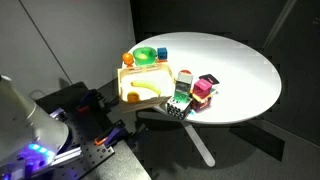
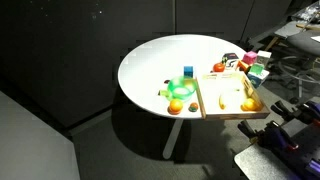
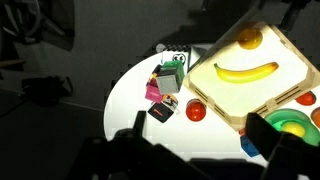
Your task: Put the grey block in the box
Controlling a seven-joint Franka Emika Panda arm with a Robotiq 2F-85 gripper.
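Gripper (image 3: 198,152) is only visible in the wrist view. Its two fingers (image 3: 128,150) are dark shapes at the bottom of frame, spread wide with nothing between them, up in the air off the table edge and well apart from the blocks. The grey block (image 3: 168,82) sits on a green block on the white round table (image 3: 130,95), outside the box (image 3: 228,92), near its short wall. It's packed in a small cluster with a pink block (image 3: 152,91) just beside it and a dark dotted piece (image 3: 173,62) on the far side. The same cluster shows in an exterior view, grey block (image 1: 185,78) next to the box (image 1: 128,82). A banana (image 3: 246,72) lies flat in the box's big compartment, with an orange fruit (image 3: 248,38) in the corner. A red ball (image 3: 195,110) is on the table by the box's short wall. The green bowl (image 3: 291,126) and the blue block (image 3: 250,146) sit around the corner from that side. The light is bright enough to tell that the blocks are packed together.
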